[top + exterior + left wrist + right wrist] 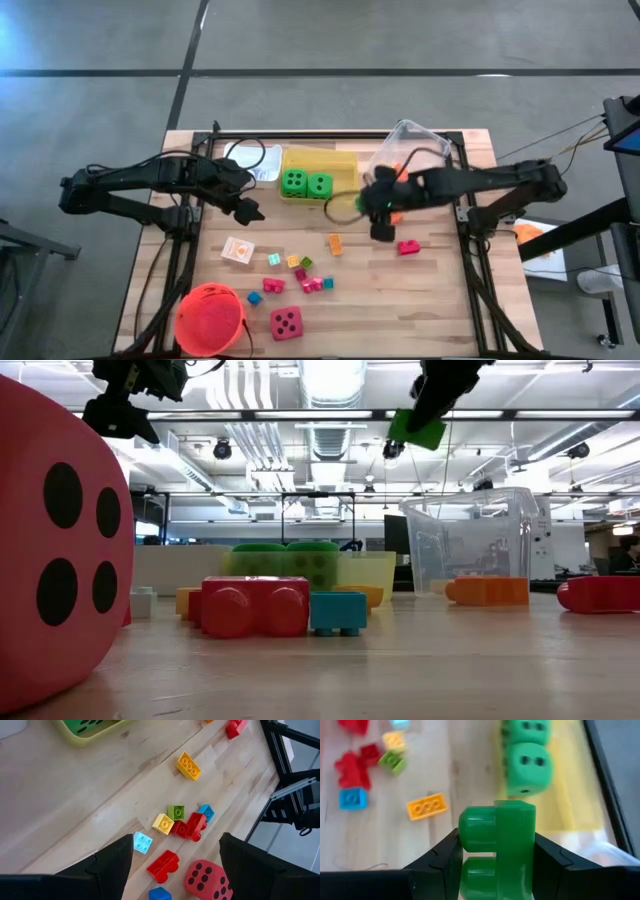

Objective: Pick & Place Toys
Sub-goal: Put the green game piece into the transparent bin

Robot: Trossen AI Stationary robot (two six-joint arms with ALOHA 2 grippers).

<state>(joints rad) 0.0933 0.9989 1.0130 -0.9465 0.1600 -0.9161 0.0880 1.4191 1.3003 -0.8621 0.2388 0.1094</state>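
My right gripper (496, 855) is clamped on a green block (497, 847), up in the air beside the yellow bin (318, 160), where two green dice (306, 184) already sit. My left gripper (247, 211) hangs empty, fingers apart. Loose blocks (300, 275) and the pink-red die (286, 322) remain on the table (430, 300).

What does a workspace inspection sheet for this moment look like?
Surface: wooden table, toys scattered on it.
Job's things: two green dice in the yellow bin; pink-red die; loose blocks; white card.
Clutter: orange-red bucket; clear bin.
Grippers: right gripper shut on a green block, raised above the table; left gripper open, empty.
Cables: a cable loop hangs from the right arm over the yellow bin's corner.
Surroundings: grey floor; ceiling ducts and lights.
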